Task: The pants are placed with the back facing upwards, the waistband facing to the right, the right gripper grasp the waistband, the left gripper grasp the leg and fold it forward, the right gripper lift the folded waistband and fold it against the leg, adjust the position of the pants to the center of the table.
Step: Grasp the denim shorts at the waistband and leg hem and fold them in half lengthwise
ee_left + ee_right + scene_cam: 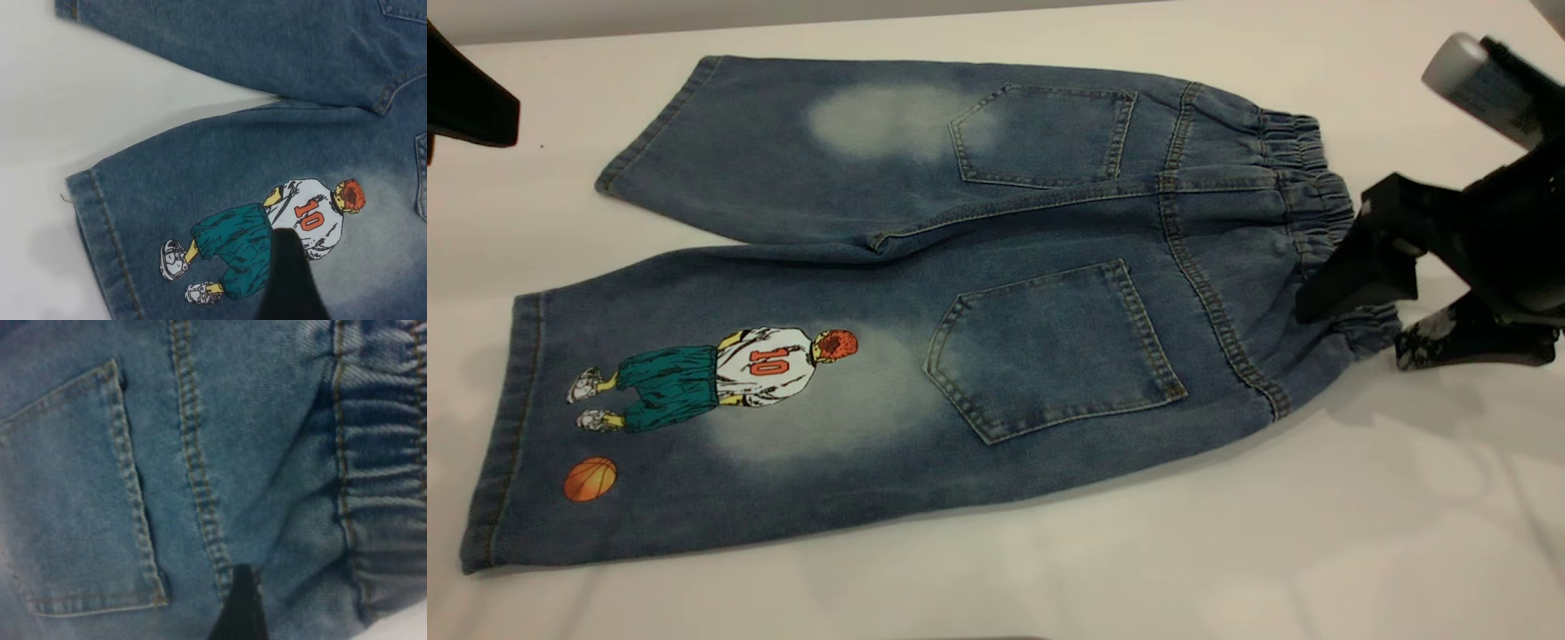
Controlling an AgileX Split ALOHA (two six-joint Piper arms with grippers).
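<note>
The left gripper [467, 111] hung at the upper left of the frame, its finger state impossible to tell. The pants [925, 293] lay flat on the counter [1316, 533], the leg [694, 409] unfolded. At right, the right gripper [1352, 311] straddled the waistband [1316, 213], fingers apart; closing should follow.

The pants [960, 293] are matt woven denim, faded pale in patches, with raised tan stitching and a gathered elastic waistband [1303, 196]. The bench [1227, 551] is smooth white with a faint sheen. The right hand [1369, 302] is matt black plastic, with a dull silver cylinder [1467, 76].
</note>
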